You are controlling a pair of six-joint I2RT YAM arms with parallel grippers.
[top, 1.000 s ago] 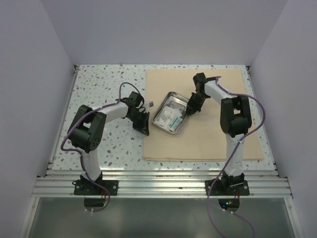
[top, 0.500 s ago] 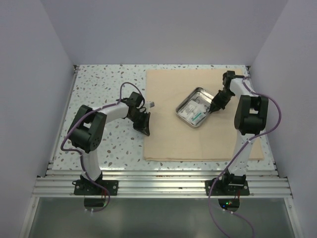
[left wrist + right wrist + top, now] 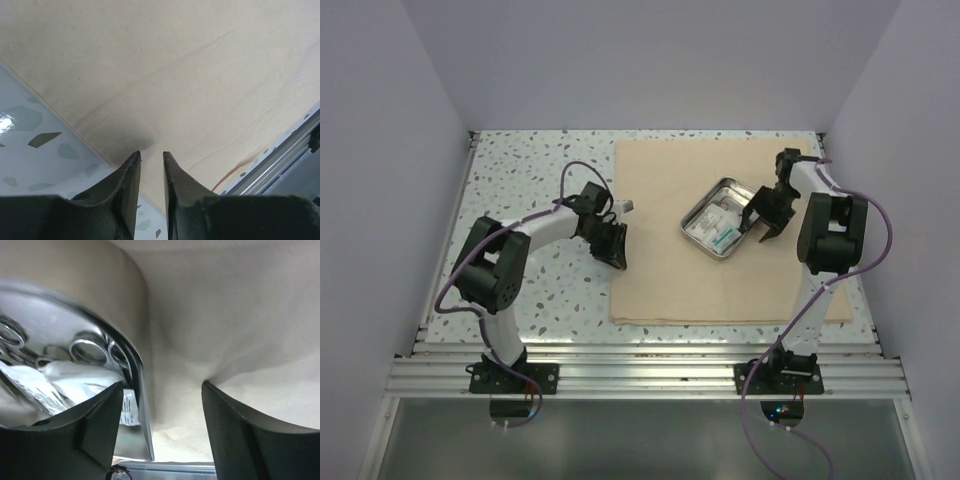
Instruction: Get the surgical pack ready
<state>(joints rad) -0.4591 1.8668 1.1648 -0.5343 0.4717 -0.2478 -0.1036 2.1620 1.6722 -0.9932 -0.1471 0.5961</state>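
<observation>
Right wrist: steel tray rim inside parted right gripper; contact unclear

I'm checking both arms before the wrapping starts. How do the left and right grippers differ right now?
The left gripper has its jaws only slightly apart, while the right gripper gapes wide. The left gripper sits at the left edge of the beige cloth, with the speckled table beside it. The right gripper has the rim of the steel tray between its fingers. Shared: both are low over the cloth and hold nothing.
</observation>
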